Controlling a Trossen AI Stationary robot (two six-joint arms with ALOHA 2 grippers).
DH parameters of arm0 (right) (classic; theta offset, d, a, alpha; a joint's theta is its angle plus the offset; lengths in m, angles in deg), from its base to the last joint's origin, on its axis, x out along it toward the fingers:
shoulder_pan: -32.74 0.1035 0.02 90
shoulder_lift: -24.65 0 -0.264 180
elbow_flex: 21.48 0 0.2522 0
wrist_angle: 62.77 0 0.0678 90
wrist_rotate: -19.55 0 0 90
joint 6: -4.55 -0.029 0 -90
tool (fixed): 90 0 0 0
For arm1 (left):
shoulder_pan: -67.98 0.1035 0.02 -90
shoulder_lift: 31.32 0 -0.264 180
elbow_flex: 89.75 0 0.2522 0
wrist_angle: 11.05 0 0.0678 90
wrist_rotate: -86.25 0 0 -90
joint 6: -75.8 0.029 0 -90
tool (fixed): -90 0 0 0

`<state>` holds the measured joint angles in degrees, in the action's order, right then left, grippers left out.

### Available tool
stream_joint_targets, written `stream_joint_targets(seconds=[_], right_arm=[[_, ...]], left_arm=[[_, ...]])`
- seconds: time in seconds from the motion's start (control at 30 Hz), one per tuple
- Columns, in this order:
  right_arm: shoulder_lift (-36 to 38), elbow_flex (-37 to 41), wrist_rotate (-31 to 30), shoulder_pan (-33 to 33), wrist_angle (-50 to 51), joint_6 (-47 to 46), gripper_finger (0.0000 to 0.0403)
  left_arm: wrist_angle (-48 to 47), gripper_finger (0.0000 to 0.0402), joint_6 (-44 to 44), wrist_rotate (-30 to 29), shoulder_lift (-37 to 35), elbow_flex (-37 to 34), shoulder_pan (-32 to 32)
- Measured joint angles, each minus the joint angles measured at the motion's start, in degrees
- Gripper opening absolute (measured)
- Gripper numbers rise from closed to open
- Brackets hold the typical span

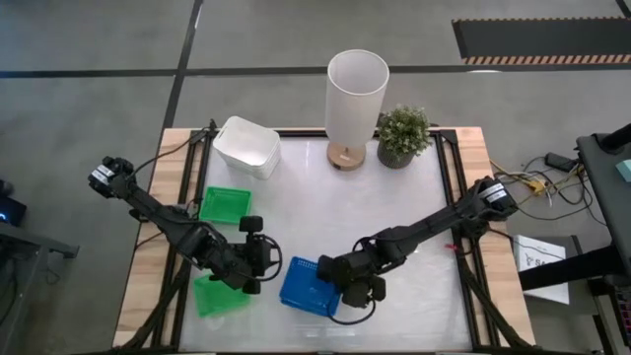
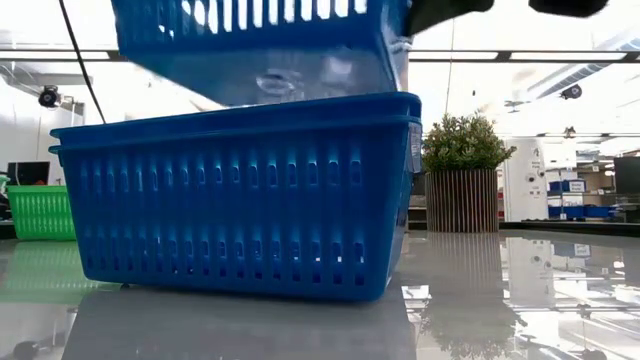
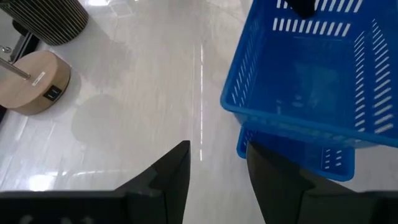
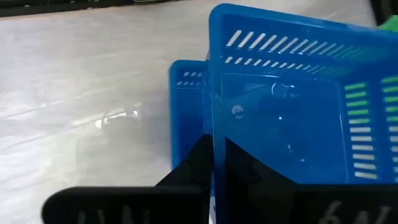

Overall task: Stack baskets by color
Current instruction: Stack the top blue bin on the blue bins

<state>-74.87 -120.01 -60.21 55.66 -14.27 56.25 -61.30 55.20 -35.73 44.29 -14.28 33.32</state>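
Observation:
My right gripper (image 1: pixel 337 274) is shut on a blue basket (image 2: pixel 260 40). That basket hangs tilted just above a second blue basket (image 2: pixel 240 190), which stands on its bottom on the table near the front middle. My left gripper (image 3: pixel 217 168) hovers open and empty to the left of the blue baskets, above a green basket (image 1: pixel 219 294). Another green basket (image 1: pixel 225 204) lies farther back on the left. White baskets (image 1: pixel 246 146) stand at the far left. My right gripper pinches one side wall (image 4: pixel 214 124) of the upper blue basket at its rim, one finger (image 4: pixel 249 174) inside and one finger (image 4: pixel 189 165) outside. The fingers slant down from the table's right. The basket is lifted and tilted over the lower blue basket; whether they touch, I cannot tell.
A tall white cylinder lamp (image 1: pixel 356 99) on a wooden base and a potted plant (image 1: pixel 402 135) stand at the far edge. Bare table lies in the middle and at the right.

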Motion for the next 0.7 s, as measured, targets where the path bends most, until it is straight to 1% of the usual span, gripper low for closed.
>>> stream_joint_targets(seconds=[0.17, 0.37, 0.7], right_arm=[[0.0, 2.9, 0.7, 0.0, -2.1, 0.4, 0.0008], [0.0, 5.9, 0.5, -0.1, -7.0, 0.9, 0.0008], [0.0, 6.4, 0.3, -0.3, -7.2, 0.9, 0.0009]], left_arm=[[0.0, 0.0141, 0.0, 0.0, 0.0, 0.0, 0.0], [0.0, 0.0141, 0.0, 0.0, 0.0, -0.1, 0.0], [0.0, 0.0141, 0.0, 0.0, 0.0, -0.2, 0.0]])
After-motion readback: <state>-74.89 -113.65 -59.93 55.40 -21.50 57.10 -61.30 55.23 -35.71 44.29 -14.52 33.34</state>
